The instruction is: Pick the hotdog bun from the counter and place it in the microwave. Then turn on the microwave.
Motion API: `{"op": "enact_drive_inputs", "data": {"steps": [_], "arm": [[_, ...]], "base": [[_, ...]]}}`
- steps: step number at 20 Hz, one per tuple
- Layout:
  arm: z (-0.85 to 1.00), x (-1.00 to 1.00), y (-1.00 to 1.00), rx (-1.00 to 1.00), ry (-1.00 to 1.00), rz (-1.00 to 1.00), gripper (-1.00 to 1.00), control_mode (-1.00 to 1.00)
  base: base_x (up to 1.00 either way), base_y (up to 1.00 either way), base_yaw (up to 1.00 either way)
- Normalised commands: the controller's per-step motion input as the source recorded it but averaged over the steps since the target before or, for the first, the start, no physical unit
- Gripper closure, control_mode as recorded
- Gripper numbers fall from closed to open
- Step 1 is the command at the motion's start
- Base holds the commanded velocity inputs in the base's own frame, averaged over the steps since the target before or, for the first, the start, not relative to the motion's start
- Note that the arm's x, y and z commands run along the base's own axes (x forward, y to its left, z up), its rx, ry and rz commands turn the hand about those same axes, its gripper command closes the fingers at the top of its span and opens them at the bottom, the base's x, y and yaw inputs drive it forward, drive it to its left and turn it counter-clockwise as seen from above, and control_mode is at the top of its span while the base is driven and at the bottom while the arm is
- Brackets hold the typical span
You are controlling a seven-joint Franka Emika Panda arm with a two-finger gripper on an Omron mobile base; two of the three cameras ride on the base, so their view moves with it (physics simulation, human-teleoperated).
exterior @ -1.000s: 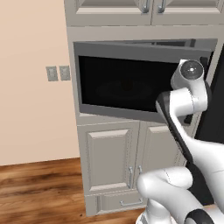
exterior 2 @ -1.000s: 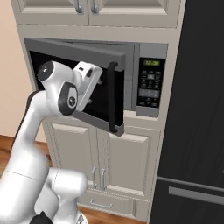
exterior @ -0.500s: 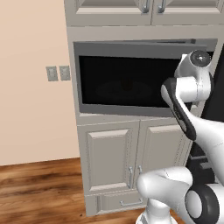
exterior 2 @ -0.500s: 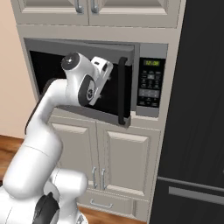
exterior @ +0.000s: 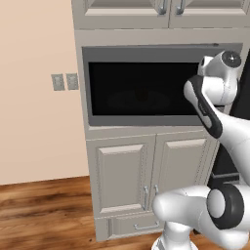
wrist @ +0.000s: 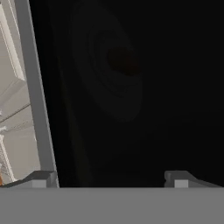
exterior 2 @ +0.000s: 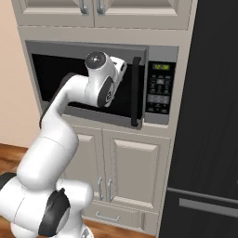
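- While the microwave door looks nearly shut, the hand is hovering spread and empty against its black glass.
- A dim reddish shape behind that glass may be the bun.
- Next comes the keypad, right of the door handle.

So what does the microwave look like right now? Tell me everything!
The microwave is wide and built into pale grey cabinets, with a grey frame and a black glass door. A black upright bar handle sits beside a dark keypad with a green display. The door looks almost shut. The end effector, open, is right against the glass.
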Motion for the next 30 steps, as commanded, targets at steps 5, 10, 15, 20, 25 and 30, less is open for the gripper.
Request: {"op": "enact_drive_inputs", "data": {"steps": [5,10,15,20,25,30], "arm": [[0.0,0.27,-0.04,0.0,0.0,0.12,-1.0,-1.0],[0.0,0.39,-0.01,0.01,0.0,0.11,-1.0,-1.0],[0.0,0.46,0.0,0.01,0.0,0.1,-1.0,-1.0],[0.0,0.44,0.0,0.01,0.0,0.11,-1.0,-1.0],[-0.01,0.43,0.0,0.0,0.0,0.13,-1.0,-1.0],[-0.06,0.33,0.02,0.0,0.0,0.09,-1.0,-1.0]], "base": [[0.0,0.0,0.0],[0.0,0.0,0.0],[0.0,0.0,0.0],[0.0,0.0,0.0],[0.0,0.0,0.0],[0.0,0.0,0.0]]}}
